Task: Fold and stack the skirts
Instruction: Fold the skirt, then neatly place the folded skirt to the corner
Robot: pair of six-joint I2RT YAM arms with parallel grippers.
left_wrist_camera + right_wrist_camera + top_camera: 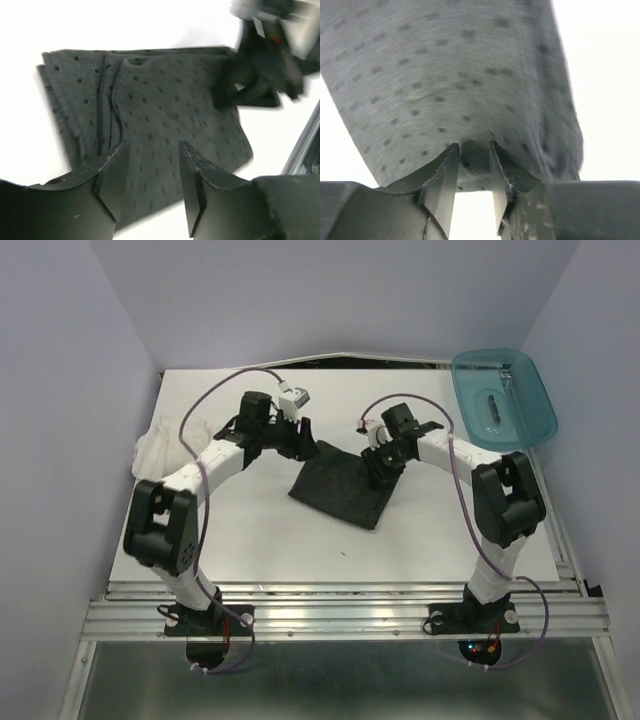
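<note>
Charcoal skirt (340,488), dotted, lies as a folded, roughly square piece at the centre of the bench (270,535), one corner pointing toward the lower right of the top view. The white skirt (160,446) sits bunched at the left edge of the bench, well apart from it and untouched by either arm. The left arm (215,462) reaches in from the left; in its wrist view the left jaws are spread, with nothing between them, hanging over the near part of the charcoal skirt, whose layered folds run down the left side of that frame. The right arm (450,452) bends in from the right, and the right jaws meet the skirt at its right edge. In the right wrist view they are parted a little and opening, with the dotted cloth lying beneath and beyond them. A teal bin (505,400) rests at the upper right, off the bench corner
</note>
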